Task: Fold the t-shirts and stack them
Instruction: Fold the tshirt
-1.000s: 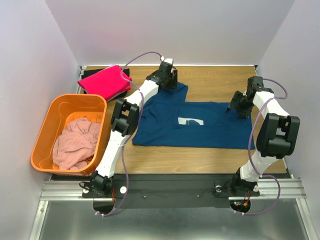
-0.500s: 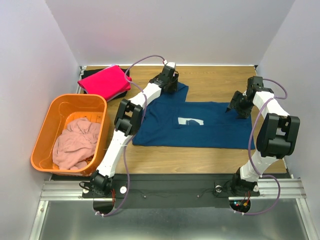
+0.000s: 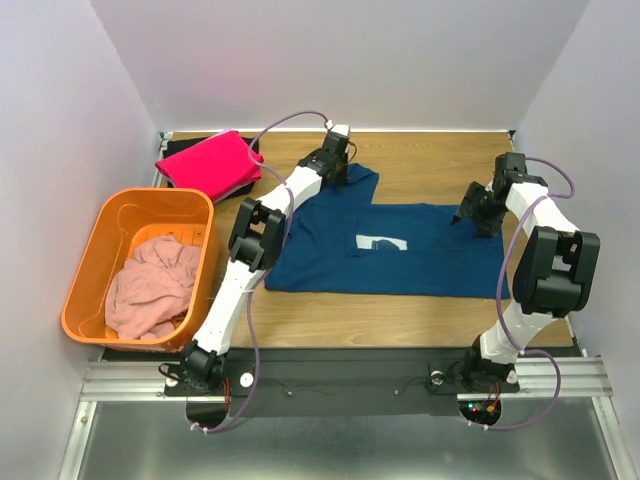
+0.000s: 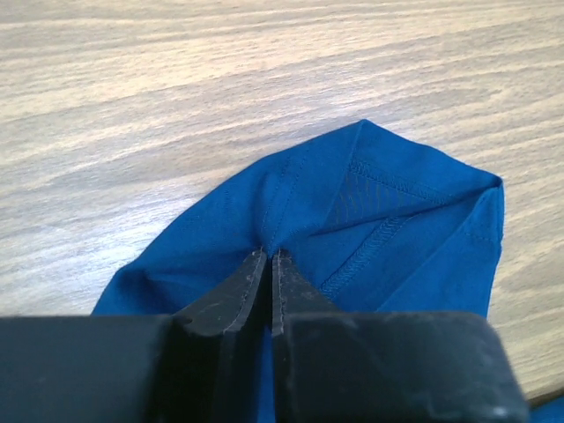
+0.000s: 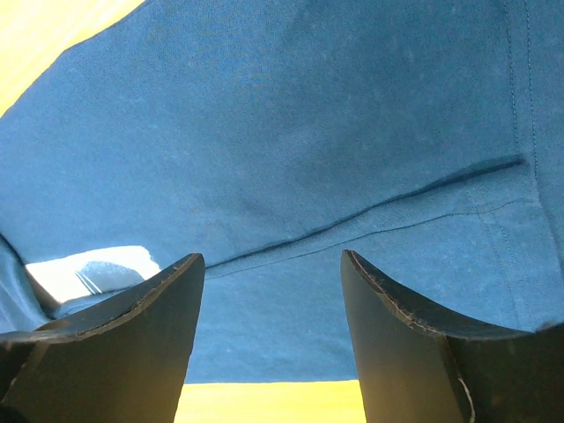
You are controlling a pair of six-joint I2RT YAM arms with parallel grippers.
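The navy blue t-shirt (image 3: 400, 255) lies spread on the wooden table, its white print (image 3: 381, 243) facing up. My left gripper (image 3: 340, 166) is at the shirt's far left sleeve. In the left wrist view its jaws (image 4: 269, 254) are shut on a pinched fold of that blue sleeve cloth (image 4: 388, 211). My right gripper (image 3: 470, 222) hovers over the shirt's right end, and in the right wrist view it (image 5: 271, 260) stands open above blue cloth (image 5: 291, 132) with nothing between the fingers. A bright pink t-shirt (image 3: 208, 162) lies folded on a black one (image 3: 244, 186) at the back left.
An orange plastic basket (image 3: 88, 255) stands at the left and holds a crumpled pale pink t-shirt (image 3: 152, 288). White walls close in the table on three sides. Bare wood (image 3: 440, 165) shows behind the navy shirt and along the front edge.
The left gripper has moved down onto the sleeve and its jaws have closed on the cloth. The right arm has stayed put.
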